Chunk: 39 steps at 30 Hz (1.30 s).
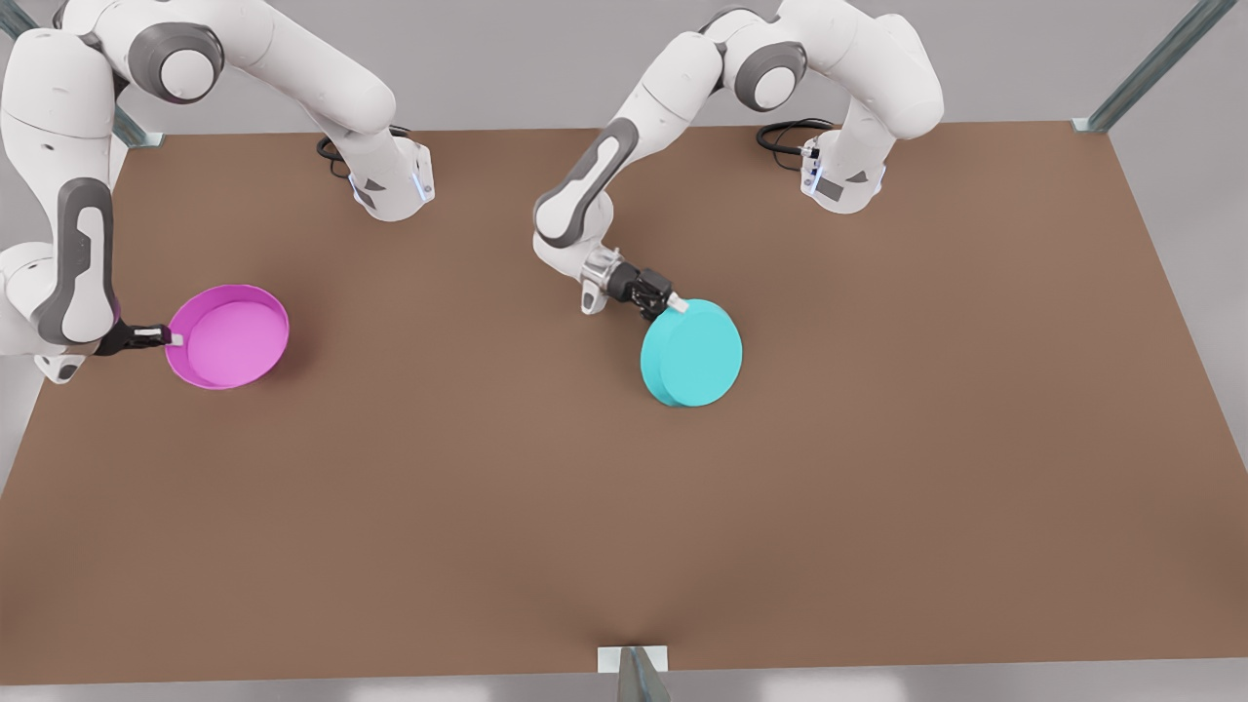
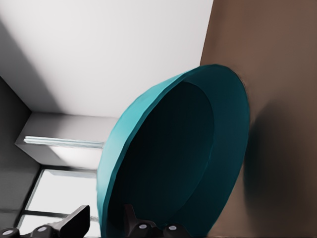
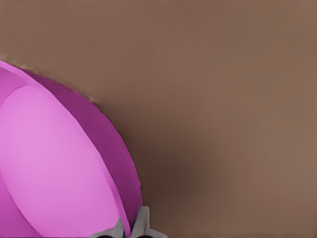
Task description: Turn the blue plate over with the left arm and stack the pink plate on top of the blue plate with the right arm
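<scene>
The blue plate [image 1: 692, 353] is in the middle of the table, tilted, with its flat base turned up toward the front view. My left gripper [image 1: 676, 305] is open around its rim at the back edge. In the left wrist view the blue plate [image 2: 178, 158] shows its dark hollow side, and my left gripper [image 2: 104, 224] has the rim between its open fingers. The pink plate [image 1: 229, 336] is at the front view's left with its hollow side up. My right gripper [image 1: 174, 337] is shut on its rim. In the right wrist view the pink plate [image 3: 54, 163] has its rim between the fingers of my right gripper [image 3: 130, 228].
Both arm bases [image 1: 395, 185] [image 1: 843, 180] stand at the back of the brown table [image 1: 877, 468], each with a black cable beside it. Metal frame posts [image 1: 1150, 68] stand at the table's corners, and a bracket [image 1: 634, 663] sits at the front edge.
</scene>
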Available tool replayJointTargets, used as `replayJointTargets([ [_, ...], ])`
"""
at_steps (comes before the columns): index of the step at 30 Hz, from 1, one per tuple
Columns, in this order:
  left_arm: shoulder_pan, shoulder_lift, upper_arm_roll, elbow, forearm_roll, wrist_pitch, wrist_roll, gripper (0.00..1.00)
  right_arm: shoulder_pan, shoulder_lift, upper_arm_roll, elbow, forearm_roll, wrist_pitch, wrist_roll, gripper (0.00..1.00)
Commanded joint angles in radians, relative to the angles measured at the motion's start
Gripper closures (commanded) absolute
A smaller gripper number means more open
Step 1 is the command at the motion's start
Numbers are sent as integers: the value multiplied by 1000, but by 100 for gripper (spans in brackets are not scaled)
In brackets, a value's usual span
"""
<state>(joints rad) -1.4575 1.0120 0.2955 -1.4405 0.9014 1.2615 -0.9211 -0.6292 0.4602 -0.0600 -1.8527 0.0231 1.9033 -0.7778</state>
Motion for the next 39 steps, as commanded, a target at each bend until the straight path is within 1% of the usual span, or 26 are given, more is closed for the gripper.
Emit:
replayJointTargets([
  [1, -1, 2, -3, 0, 45, -10, 2, 0, 0, 0, 0, 0, -5, 0, 2, 79],
  [4, -7, 2, -3, 3, 19, -7, -7, 0, 2, -8, 12, 7, -5, -20, 23, 79],
  [7, -29, 0, -7, 20, -68, -4, -8, 0, 0, -8, 12, 13, -5, -26, 23, 79],
  [9, -40, 17, -9, 55, -122, -2, -10, 0, 2, -17, 14, 15, -6, -36, 31, 79],
  [12, -43, 33, -10, 107, -147, -1, -13, 0, 8, -38, 25, 15, -6, -53, 38, 79],
  [13, -44, 36, -10, 120, -168, 13, -15, 0, 8, -38, 26, 32, -6, -84, 46, 79],
  [15, -63, 48, -12, 137, -222, 38, -27, 0, 11, -57, 63, 40, -9, -110, 95, 79],
  [17, -80, 79, -12, 193, -286, 38, -28, 0, 14, -71, 109, 40, -11, -116, 153, 79],
  [19, -80, 91, -12, 236, -315, 38, -30, 0, 14, -75, 134, 46, -15, -130, 186, 79],
  [20, -80, 97, -12, 246, -315, 41, -36, 0, 14, -77, 150, 46, -15, -130, 195, 79],
  [22, -78, 97, -13, 247, -447, 84, -42, 0, 14, -81, 201, 46, -15, -133, 268, 79],
  [24, -80, 96, -13, 250, -487, 84, -38, 0, 16, -90, 241, 46, -15, -144, 318, 79],
  [26, -83, 89, -13, 278, -526, 81, -39, 0, 16, -121, 264, 41, -17, -144, 319, 79],
  [30, -83, 88, -6, 342, -625, 82, -47, 0, 14, -135, 310, 46, -19, -181, 361, 79],
  [32, -84, 66, -1, 342, -667, 72, -47, 0, 14, -144, 318, 46, -20, -197, 359, 79],
  [37, -109, 11, -6, 344, -713, -73, -38, 0, 14, -152, 322, 47, -20, -210, 361, 79],
  [39, -104, -61, -1, 342, -743, -120, 17, 0, 16, -153, 327, 56, -20, -219, 361, 79],
])
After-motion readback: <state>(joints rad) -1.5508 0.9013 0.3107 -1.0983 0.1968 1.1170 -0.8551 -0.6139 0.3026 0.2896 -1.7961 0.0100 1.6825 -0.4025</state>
